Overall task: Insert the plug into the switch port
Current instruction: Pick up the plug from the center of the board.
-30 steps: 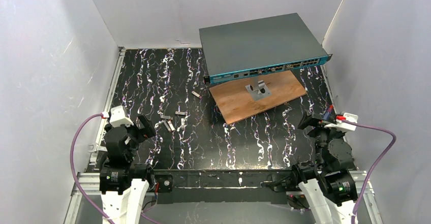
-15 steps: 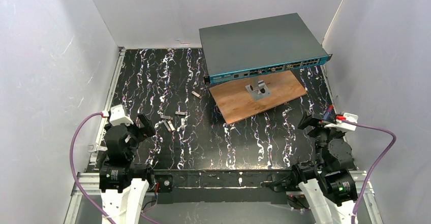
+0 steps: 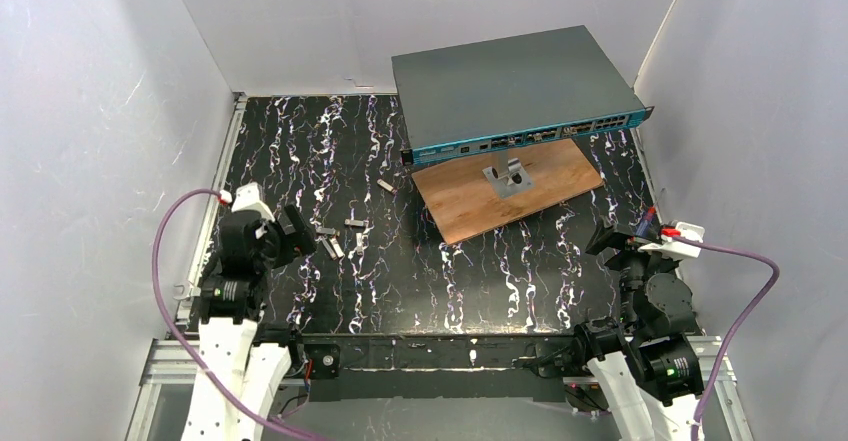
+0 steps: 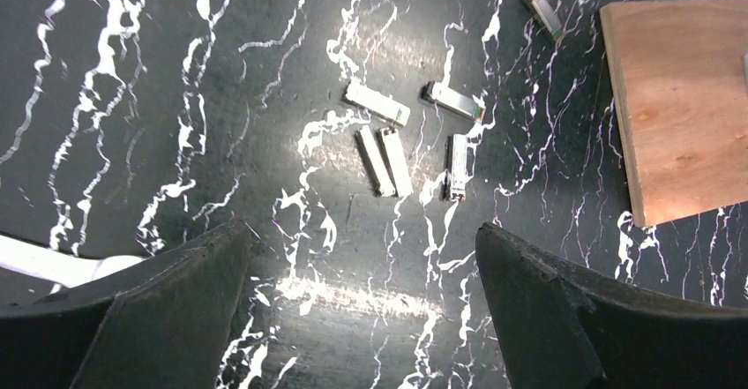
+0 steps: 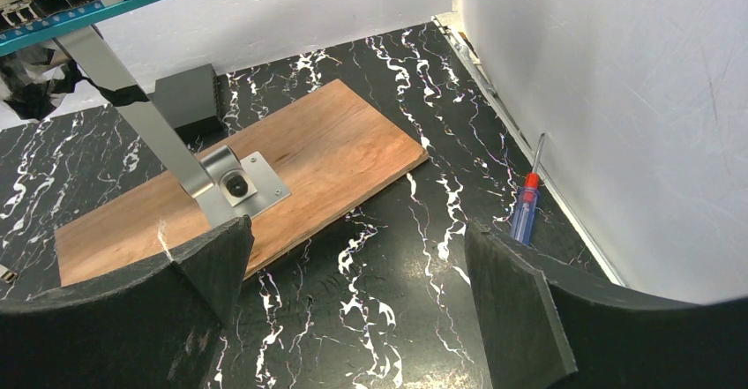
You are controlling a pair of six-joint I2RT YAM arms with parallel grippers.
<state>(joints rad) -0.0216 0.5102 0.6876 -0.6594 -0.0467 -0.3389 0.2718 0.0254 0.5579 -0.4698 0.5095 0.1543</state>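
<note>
My left fingers (image 4: 176, 310) and right fingers (image 5: 529, 318) stood apart, empty. The plugs (image 4: 395, 161) lay clustered on the surface (image 4: 265, 54), well apart from the raised switch (image 3: 515, 86). I judged them light, stiff, slick metal, best pinched across the long sides.

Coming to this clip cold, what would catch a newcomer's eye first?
The switch, a wide grey box with a teal port strip, is propped on a metal bracket over a wooden board at the far right of the black marbled table. Beneath the open, empty left gripper, a handful of small metal plugs lie scattered. A red-and-blue screwdriver lies by the right wall.
</note>
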